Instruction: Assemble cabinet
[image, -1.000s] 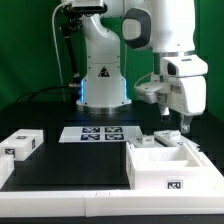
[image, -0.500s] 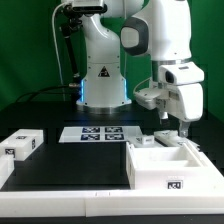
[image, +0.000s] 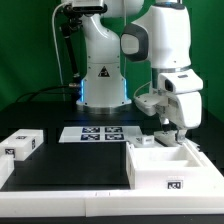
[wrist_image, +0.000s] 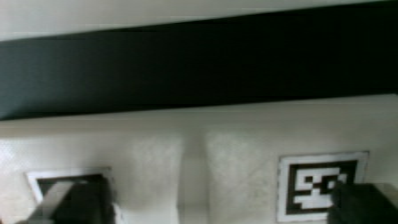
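Observation:
The cabinet box (image: 166, 166), large and white with open compartments, sits at the front on the exterior view's right. A small white tagged block (image: 166, 138) lies just behind it. My gripper (image: 169, 129) hangs right over that block, fingers pointing down. In the wrist view the gripper (wrist_image: 217, 205) is open. Its dark fingertips (wrist_image: 71, 200) stand wide apart either side of a white tagged piece (wrist_image: 196, 165), with a tag (wrist_image: 324, 182) near one finger. Another white drawer block (image: 20, 144) lies at the exterior view's left.
The marker board (image: 100, 133) lies flat in front of the robot base (image: 102, 80). The white raised border (image: 70, 205) runs along the table's front edge. Black table surface (image: 70, 160) lies between the left block and the cabinet box.
The arm has moved a little lower, so the gripper now sits over the small block behind the cabinet box.

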